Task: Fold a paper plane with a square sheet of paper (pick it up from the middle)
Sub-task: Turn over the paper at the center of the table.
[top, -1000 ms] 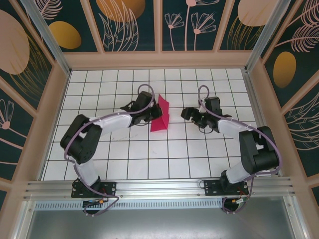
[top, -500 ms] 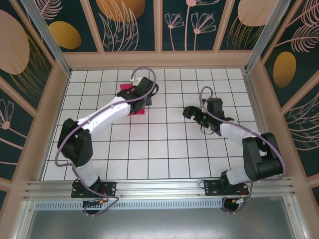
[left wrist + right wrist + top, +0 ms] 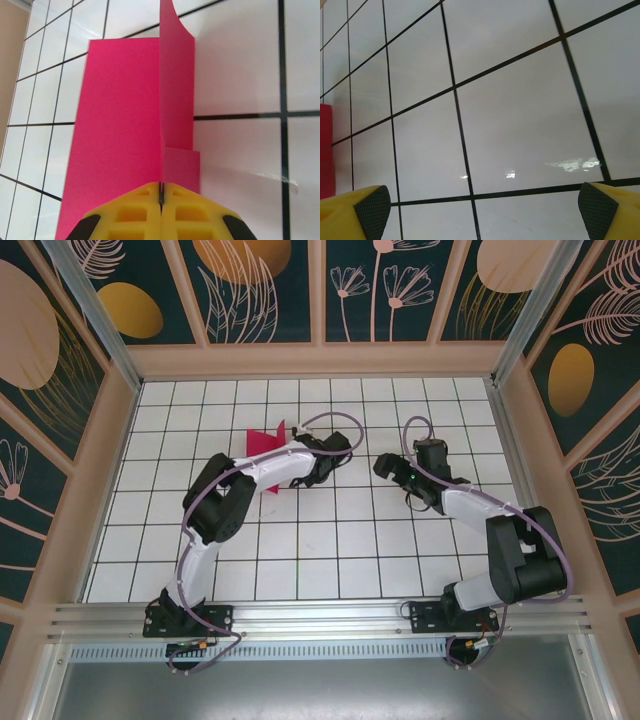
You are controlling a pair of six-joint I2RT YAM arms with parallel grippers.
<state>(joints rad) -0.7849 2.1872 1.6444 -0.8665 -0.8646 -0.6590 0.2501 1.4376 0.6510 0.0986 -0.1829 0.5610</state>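
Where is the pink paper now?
In the top view, the paper is left of centre, toward the back, pinched in the shut left gripper.

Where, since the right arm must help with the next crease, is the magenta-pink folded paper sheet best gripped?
Probably the magenta-pink paper sheet's upright flap, beyond where the shut left gripper pinches it. It stands on edge while the other panel spreads flat, so the open right gripper should straddle it from that free far end.
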